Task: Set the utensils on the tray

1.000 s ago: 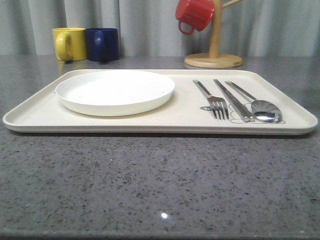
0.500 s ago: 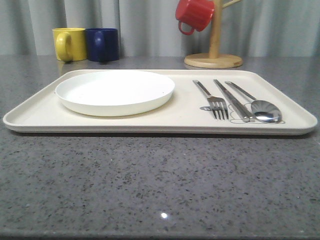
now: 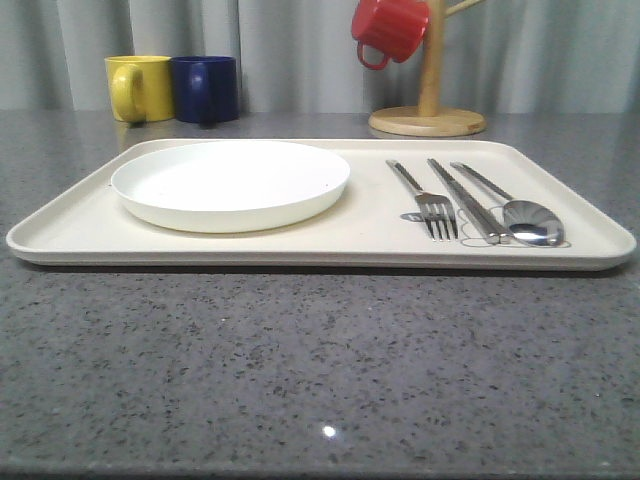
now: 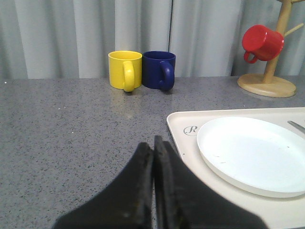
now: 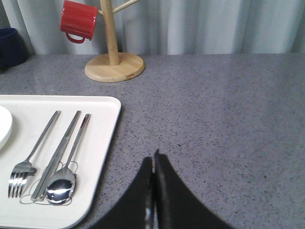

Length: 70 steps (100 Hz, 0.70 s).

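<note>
Front view: nothing has shifted since the earlier frames; plate (image 3: 230, 183), fork (image 3: 425, 198), chopsticks (image 3: 464, 200) and spoon (image 3: 518, 211) lie on the tray (image 3: 70, 232). Left wrist view: left claw (image 4: 153, 148), fingers together, holds nothing over the tabletop (image 4: 71, 124), beside the tray's left edge. Right wrist view: right claw (image 5: 153, 164), fingers together, sits right of the tray, apart from the spoon.

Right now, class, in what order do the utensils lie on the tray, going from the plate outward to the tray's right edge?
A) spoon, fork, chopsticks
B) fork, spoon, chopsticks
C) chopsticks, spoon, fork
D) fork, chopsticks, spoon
D: in the front view the fork lies nearest the plate, the chopsticks come next, and the spoon lies closest to the right rim of the tray.
</note>
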{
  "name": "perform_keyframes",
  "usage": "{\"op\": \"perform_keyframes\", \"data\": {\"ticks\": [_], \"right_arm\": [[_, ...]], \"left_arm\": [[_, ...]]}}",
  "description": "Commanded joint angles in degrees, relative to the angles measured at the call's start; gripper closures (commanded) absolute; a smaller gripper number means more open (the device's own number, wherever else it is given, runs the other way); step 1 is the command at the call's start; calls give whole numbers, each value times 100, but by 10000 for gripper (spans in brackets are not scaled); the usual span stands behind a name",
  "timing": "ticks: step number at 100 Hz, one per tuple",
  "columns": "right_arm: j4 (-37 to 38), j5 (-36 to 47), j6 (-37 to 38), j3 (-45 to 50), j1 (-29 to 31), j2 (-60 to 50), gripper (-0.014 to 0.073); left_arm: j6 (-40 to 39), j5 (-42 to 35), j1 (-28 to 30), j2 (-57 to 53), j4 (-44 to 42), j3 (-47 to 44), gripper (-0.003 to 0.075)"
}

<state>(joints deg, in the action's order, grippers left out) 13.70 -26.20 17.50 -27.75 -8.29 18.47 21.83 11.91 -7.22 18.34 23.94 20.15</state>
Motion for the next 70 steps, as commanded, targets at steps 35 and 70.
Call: {"op": "perform_keyframes", "data": {"ticks": [35, 70], "right_arm": [[126, 491, -17, -140, 32, 12, 662], [54, 498, -50, -118, 32, -55, 662]], "left_arm": [[-20, -466, -22, 35, 47, 148, 738], [-20, -466, -22, 35, 47, 148, 738]]}}
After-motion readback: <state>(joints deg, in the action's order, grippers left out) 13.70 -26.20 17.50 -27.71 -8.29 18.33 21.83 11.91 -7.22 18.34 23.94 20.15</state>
